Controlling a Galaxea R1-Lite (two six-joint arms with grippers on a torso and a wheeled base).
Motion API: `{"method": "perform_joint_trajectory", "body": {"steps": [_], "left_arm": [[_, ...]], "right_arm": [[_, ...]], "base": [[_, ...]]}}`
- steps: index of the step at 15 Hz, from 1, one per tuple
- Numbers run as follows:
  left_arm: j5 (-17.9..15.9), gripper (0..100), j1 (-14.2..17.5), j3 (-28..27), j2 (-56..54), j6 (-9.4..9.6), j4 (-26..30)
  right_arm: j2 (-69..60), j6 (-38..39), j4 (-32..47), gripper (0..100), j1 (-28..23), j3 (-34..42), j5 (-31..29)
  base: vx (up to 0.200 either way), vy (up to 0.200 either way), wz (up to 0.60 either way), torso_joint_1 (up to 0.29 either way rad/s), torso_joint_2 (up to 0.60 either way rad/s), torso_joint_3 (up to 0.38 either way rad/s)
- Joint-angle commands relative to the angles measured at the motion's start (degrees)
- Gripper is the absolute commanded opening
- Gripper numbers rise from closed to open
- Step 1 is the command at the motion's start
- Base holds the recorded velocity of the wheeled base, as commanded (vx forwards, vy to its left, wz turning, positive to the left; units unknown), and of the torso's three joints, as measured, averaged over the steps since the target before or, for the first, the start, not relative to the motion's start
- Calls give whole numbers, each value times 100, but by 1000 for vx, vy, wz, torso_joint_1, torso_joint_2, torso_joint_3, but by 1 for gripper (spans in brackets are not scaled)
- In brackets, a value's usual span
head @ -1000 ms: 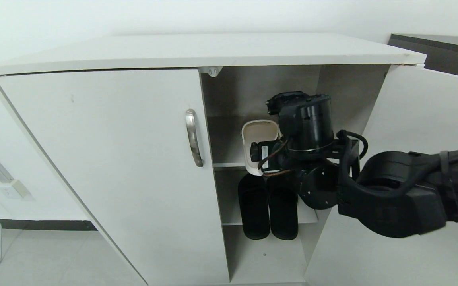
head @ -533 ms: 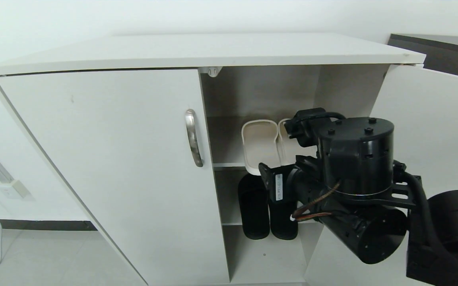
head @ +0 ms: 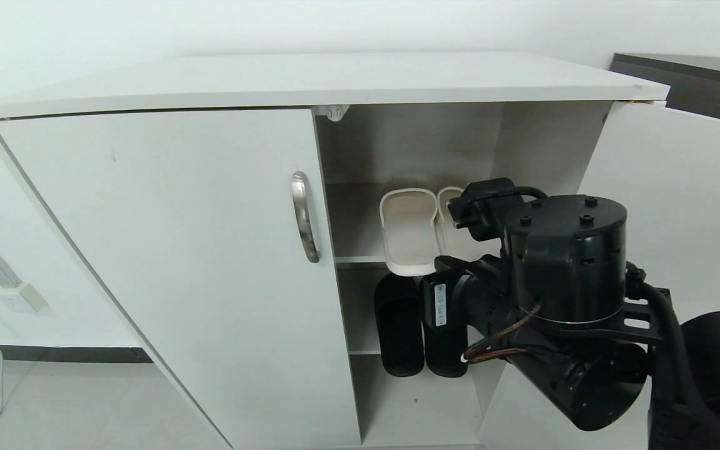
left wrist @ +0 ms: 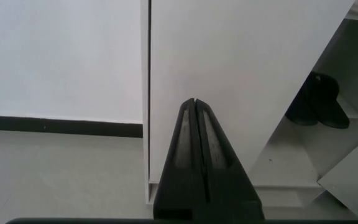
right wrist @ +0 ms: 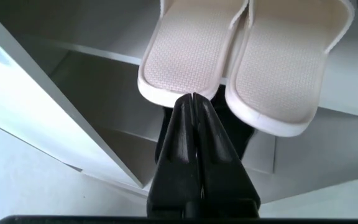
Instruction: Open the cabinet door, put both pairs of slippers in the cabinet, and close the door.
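Right arm [head: 563, 300]: hanging before the open right half of the cabinet [head: 335, 78], wrist housing standing upright just near of the shelf fronts, forearm running off to the near right.
Right gripper [right wrist: 193, 104]: pointing into the cabinet, jaws pressed together and pinching nothing, tip hovering just near of the white slippers' [right wrist: 185, 56] near ends, between the two; contact hard to judge.
Left gripper [left wrist: 194, 109]: hanging low outside the cabinet, facing the left door [left wrist: 229, 62], jaws pressed together and holding nothing.
White slippers: lying side by side on the upper shelf [head: 360, 259], touching along their inner edges, showing pale cream textured faces with raised rims, near ends jutting past the shelf's near edge.
Black slippers [head: 400, 328]: lying side by side on the lower shelf [head: 360, 351], right below the white pair, near ends overhanging that shelf too.
Doors: left door shut, carrying a curved metal handle [head: 304, 217] by its right edge; right door [head: 666, 187] standing swung open to the right.
Hard to make out: right white slipper and right black slipper lying largely behind the wrist housing in the head view; far ends of both pairs sinking into shadow; right door running off the picture edge.
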Motion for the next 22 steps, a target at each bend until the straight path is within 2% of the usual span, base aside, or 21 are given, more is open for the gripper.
{"method": "perform_joint_trajectory", "body": {"steps": [1, 3, 13, 22], "left_arm": [[2, 0, 6, -8, 0, -3, 0], [2, 0, -2, 1, 0, -3, 0], [-7, 0, -2, 1, 0, -3, 0], [2, 0, -2, 1, 9, -3, 0]], "right_arm": [[63, -7, -7, 0, 28, 34, -12], [63, -7, -16, 0, 36, 78, -21], [106, -7, -7, 0, 28, 131, 14], [106, -139, -51, 0, -87, 474, 67]], "base": [[0, 0, 0, 0, 0, 0], [0, 0, 0, 0, 0, 0], [-200, 0, 0, 1, 2, 3], [-200, 0, 0, 3, 2, 2]]}}
